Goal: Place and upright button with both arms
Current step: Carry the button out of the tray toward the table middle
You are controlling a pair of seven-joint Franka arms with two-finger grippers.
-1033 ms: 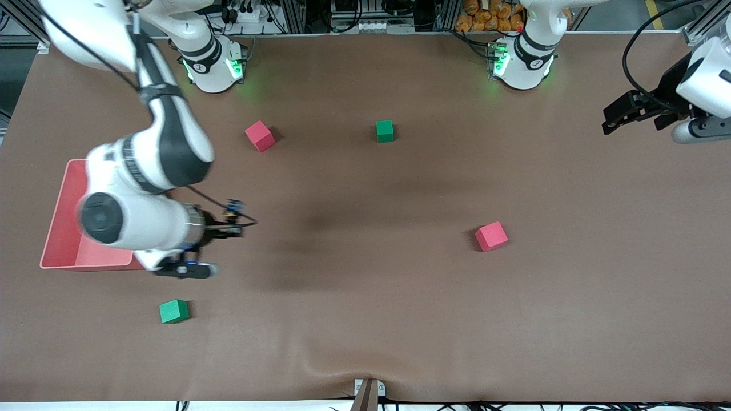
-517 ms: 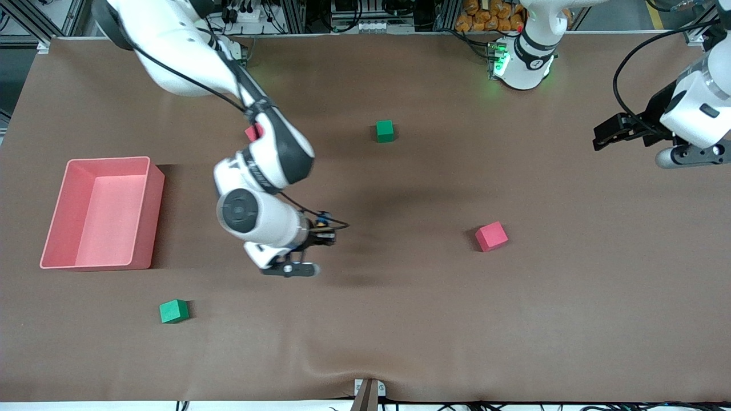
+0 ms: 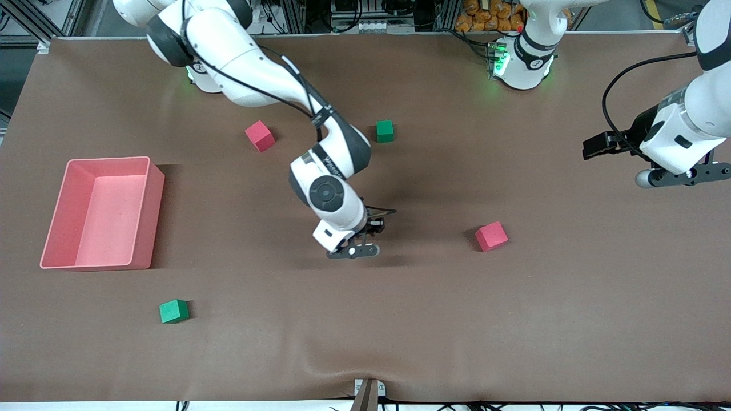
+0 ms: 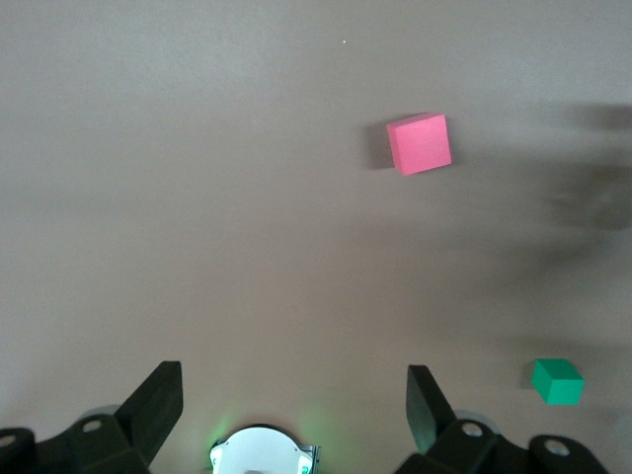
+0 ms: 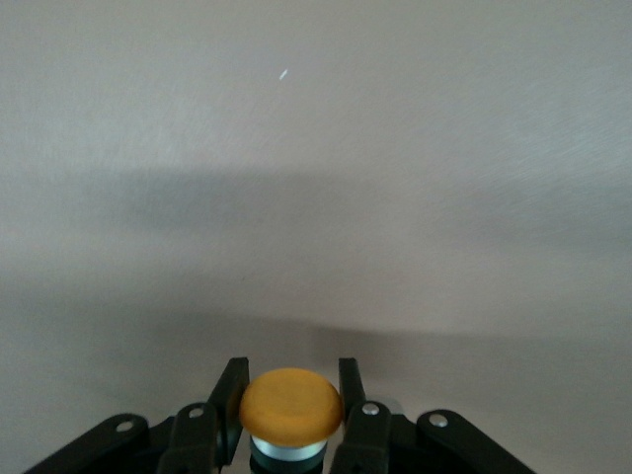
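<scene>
My right gripper (image 3: 376, 226) is shut on the button (image 5: 291, 405) and holds it in the air over the middle of the table. In the right wrist view the orange cap sits between the two black fingers (image 5: 233, 387), with the silvery collar just under it, and the right gripper (image 5: 292, 367) has bare brown table under it. In the front view the button is too small to make out. My left gripper (image 3: 594, 147) is open and empty, up in the air at the left arm's end of the table; its fingers (image 4: 158, 395) stand wide apart.
A pink bin (image 3: 149, 211) stands at the right arm's end. Red cubes (image 3: 260, 136) (image 3: 491, 236) and green cubes (image 3: 385, 131) (image 3: 173, 311) lie scattered on the brown table. The left wrist view shows a red cube (image 4: 419, 143), a green cube (image 4: 558, 381) and the left arm's base (image 4: 262, 452).
My right arm has swung from beside the pink bin to over the table's middle, carrying the button. My left arm has shifted a little toward the front camera and toward the middle.
</scene>
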